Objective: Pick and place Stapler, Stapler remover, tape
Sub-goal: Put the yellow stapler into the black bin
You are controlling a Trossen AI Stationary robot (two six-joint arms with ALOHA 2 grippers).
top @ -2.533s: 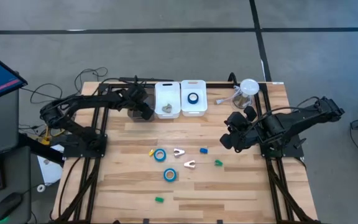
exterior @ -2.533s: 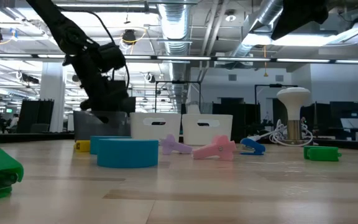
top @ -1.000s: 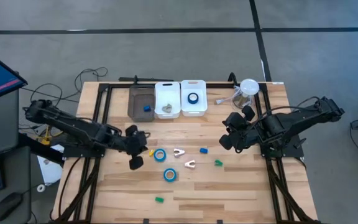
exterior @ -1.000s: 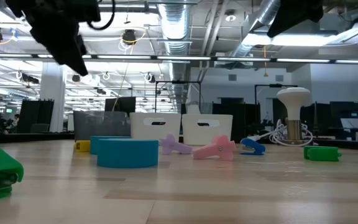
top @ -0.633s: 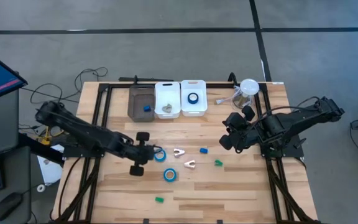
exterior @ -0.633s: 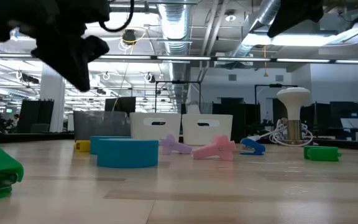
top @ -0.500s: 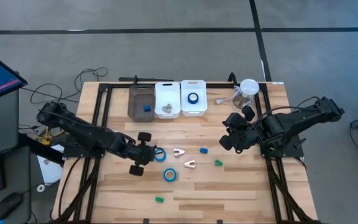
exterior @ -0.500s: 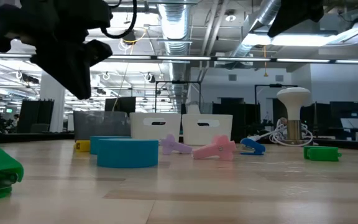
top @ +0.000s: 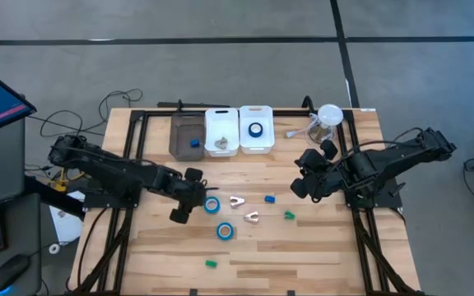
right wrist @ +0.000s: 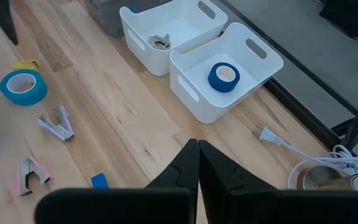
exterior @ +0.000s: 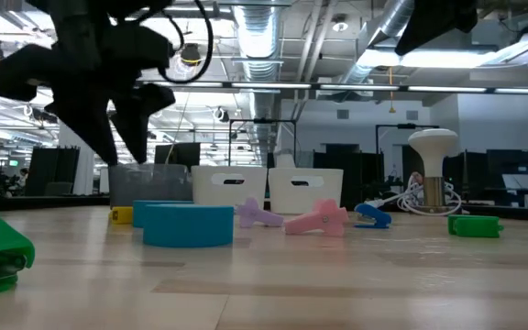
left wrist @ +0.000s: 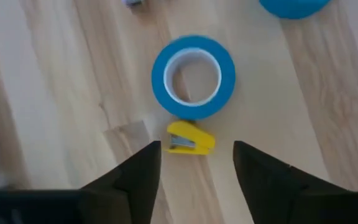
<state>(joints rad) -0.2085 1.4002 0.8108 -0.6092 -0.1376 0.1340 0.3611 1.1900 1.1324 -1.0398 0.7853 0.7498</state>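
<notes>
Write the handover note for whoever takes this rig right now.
Left gripper: open, empty, over the yellow stapler beside a tape roll.
Right gripper: shut, empty, waiting at the table's right side.
Done: one tape in the right white bin, one remover in the middle white bin, blue stapler in the grey bin.
Left on the table: two tapes, two removers, yellow, blue and two green staplers.

Through my left wrist camera: one yellow stapler (left wrist: 191, 140), small, lying on the wood table (left wrist: 55, 93), centred just ahead of my left gripper (left wrist: 196, 163), whose two dark fingers (left wrist: 143, 177) stand spread apart. One blue tape roll (left wrist: 193, 76) touches the stapler's far side. A second blue roll (left wrist: 293, 7) lies beyond, partly cropped.
</notes>
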